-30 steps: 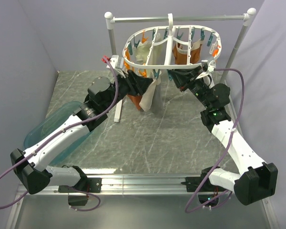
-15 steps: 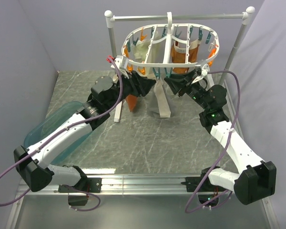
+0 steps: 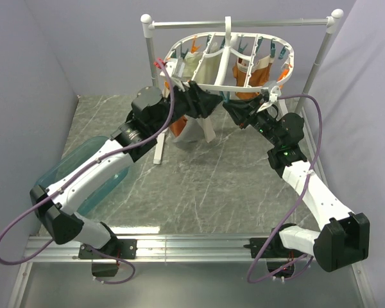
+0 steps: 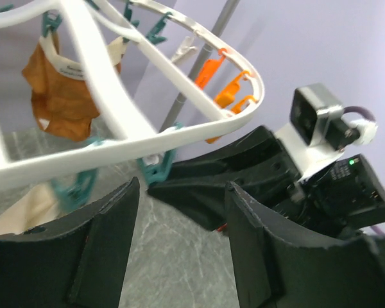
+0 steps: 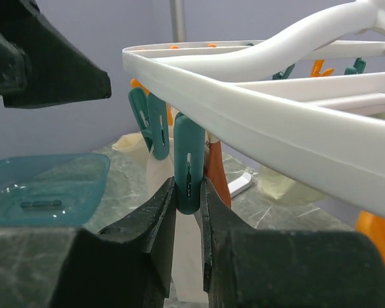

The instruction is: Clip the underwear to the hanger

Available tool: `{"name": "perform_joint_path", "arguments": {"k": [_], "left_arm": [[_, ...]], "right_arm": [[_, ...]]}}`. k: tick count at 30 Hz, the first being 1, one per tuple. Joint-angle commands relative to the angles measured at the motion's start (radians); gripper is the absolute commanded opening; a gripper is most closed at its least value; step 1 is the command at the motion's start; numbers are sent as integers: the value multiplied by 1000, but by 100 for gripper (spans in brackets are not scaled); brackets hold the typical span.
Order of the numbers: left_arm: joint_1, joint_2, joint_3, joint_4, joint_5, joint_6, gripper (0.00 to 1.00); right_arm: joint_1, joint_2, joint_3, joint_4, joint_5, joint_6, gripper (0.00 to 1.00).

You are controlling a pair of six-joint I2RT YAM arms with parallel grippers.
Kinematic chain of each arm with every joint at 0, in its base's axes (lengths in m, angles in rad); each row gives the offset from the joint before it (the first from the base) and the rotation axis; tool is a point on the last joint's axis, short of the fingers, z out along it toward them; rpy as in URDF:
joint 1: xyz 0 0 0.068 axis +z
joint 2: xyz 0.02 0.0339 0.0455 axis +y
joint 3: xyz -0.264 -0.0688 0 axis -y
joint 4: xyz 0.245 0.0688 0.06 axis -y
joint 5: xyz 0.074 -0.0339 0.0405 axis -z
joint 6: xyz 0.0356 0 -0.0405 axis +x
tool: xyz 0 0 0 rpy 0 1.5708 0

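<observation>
Left claw (image 4: 179,192) stands open and empty; right claw (image 5: 188,192) pinches a teal peg (image 5: 188,160) of the hanger (image 5: 244,109); the limp, light underwear (image 3: 205,128) hangs beneath, near the far edge of the worktop (image 3: 244,186), and is judged best taken at its hem.

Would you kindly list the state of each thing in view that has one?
hanger: hooked on the rail, tilted.
right hand: shut on teal peg.
teal peg: squeezed, on the hanger.
left hand: open, empty.
underwear: hanging under the hanger.
rust-orange garment: pegged, hanging.
</observation>
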Motion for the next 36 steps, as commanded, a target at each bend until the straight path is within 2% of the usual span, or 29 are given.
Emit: {"name": "perform_joint_path", "arguments": {"k": [1, 6, 13, 15, 20, 30, 36], "left_arm": [[-27, 49, 117, -122, -3, -44, 61], [-71, 72, 127, -98, -100, -110, 64], [-84, 109, 173, -167, -222, -213, 68], [-88, 113, 178, -159, -235, -224, 66], [-97, 159, 221, -163, -308, -193, 65], [-99, 207, 244, -116, -327, -144, 66], [-96, 207, 236, -63, -336, -127, 64]], "right_arm": [[-2, -12, 32, 11, 5, -42, 0], [-1, -30, 35, -5, -13, -27, 0], [4, -35, 46, -11, -2, -5, 0], [7, -35, 41, -6, -1, -2, 0], [16, -33, 35, 3, 5, -2, 0], [21, -30, 35, 24, 2, 10, 0], [22, -38, 18, 27, -12, 12, 0]]}}
